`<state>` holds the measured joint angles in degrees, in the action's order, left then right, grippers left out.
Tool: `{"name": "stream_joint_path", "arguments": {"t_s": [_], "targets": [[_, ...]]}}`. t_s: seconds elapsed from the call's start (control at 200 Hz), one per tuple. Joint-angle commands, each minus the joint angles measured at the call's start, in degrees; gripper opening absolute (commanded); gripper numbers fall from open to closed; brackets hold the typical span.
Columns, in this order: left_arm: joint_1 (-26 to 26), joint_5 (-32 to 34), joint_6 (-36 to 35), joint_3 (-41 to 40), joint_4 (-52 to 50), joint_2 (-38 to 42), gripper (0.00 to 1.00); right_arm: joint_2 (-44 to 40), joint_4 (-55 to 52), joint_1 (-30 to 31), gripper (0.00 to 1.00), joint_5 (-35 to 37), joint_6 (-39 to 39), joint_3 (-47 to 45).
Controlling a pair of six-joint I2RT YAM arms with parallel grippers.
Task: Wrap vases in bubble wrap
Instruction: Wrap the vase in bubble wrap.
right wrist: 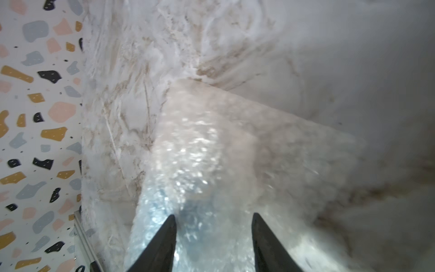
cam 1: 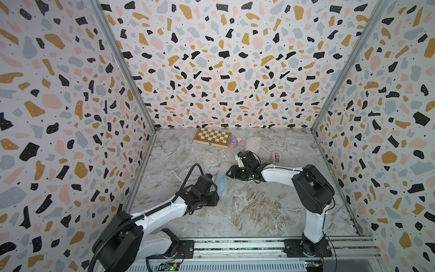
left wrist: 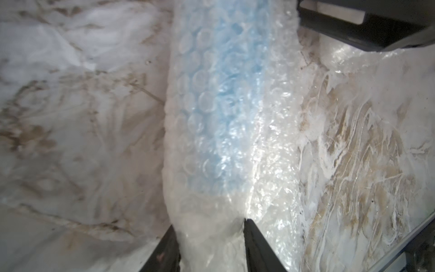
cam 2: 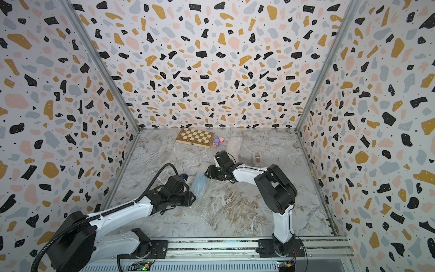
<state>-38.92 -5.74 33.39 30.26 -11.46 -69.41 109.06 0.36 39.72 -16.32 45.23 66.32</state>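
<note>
The light blue vase [cam 1: 220, 182] lies on its side on the marble table, rolled in clear bubble wrap [left wrist: 226, 99]. My left gripper [left wrist: 209, 223] is at its near end, and the bunched wrap fills the gap between both fingers. It shows in both top views [cam 1: 217, 197] [cam 2: 194, 197]. My right gripper [right wrist: 214, 215] is at the far end [cam 1: 227, 173], fingers apart over the wrapped vase, not clamping it. A second bundle of bubble wrap [cam 1: 253, 144] lies at the back; what is inside is hidden.
A loose flap of wrap [left wrist: 353, 75] spreads flat on the table beside the roll. At the back stand a wooden chessboard [cam 1: 211, 137], small coloured toys [cam 1: 235, 141] and a white tape dispenser [cam 1: 276, 156]. Patterned walls close in three sides.
</note>
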Motion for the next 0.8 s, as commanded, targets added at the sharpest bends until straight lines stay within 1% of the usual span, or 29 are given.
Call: {"name": "stream_joint_path", "arguments": {"t_s": [0.0,0.07,0.105,0.125,0.185,0.28,0.38,0.44,0.511,0.566,0.616,0.686,0.716,0.796], "targets": [[-2.1,6.2,-1.6,1.1,1.6,-1.7,0.33,-5.0,-7.7,0.3,0.6,4.9,-2.4,-1.0],[-4.1,9.3,-2.8,2.3,1.4,-2.8,0.32,-7.5,-9.9,0.4,0.65,4.0,-2.7,-0.7],[-5.0,10.0,-3.4,2.9,1.4,-3.5,0.32,-8.4,-11.0,0.7,0.65,3.9,-3.0,-0.5],[-5.6,10.6,-3.7,3.4,-0.2,-3.9,0.31,-9.0,-11.4,0.9,0.65,3.8,-3.0,-0.5],[-7.2,12.9,-4.5,4.9,-1.7,-5.1,0.31,-10.1,-11.5,1.4,0.66,1.1,-2.7,-0.5],[-8.0,14.2,-5.1,6.2,-2.1,-6.0,0.31,-8.9,-10.7,2.0,0.67,-4.7,-1.0,0.5],[-8.7,14.8,-5.6,7.3,-2.2,-6.3,0.32,-6.5,-9.4,2.7,0.68,-7.6,0.9,1.6],[-8.7,14.7,-5.8,7.6,-2.3,-6.3,0.32,-6.1,-11.3,2.6,0.68,-6.1,0.9,2.3],[-8.7,14.5,-6.0,7.5,-2.5,-6.0,0.31,-8.7,-9.8,2.5,0.7,-3.9,1.3,-0.4],[-8.7,14.4,-6.2,7.0,-2.3,-5.9,0.32,-10.2,-8.6,1.9,0.69,-4.0,1.6,-2.6],[-8.7,14.4,-6.4,6.7,-2.2,-6.1,0.32,-10.3,-8.0,0.8,0.68,-5.4,2.1,-4.2],[-8.7,13.9,-6.3,6.4,-2.0,-6.4,0.32,-10.3,-5.6,0.0,0.62,-6.9,2.9,-7.0],[-8.7,13.8,-6.3,6.5,-2.1,-6.6,0.32,-10.5,-5.1,0.2,0.59,-6.5,2.7,-7.6],[-8.7,13.8,-6.4,6.7,-2.0,-7.0,0.32,-9.6,-5.5,0.4,0.55,-4.9,2.0,-8.1]]}}
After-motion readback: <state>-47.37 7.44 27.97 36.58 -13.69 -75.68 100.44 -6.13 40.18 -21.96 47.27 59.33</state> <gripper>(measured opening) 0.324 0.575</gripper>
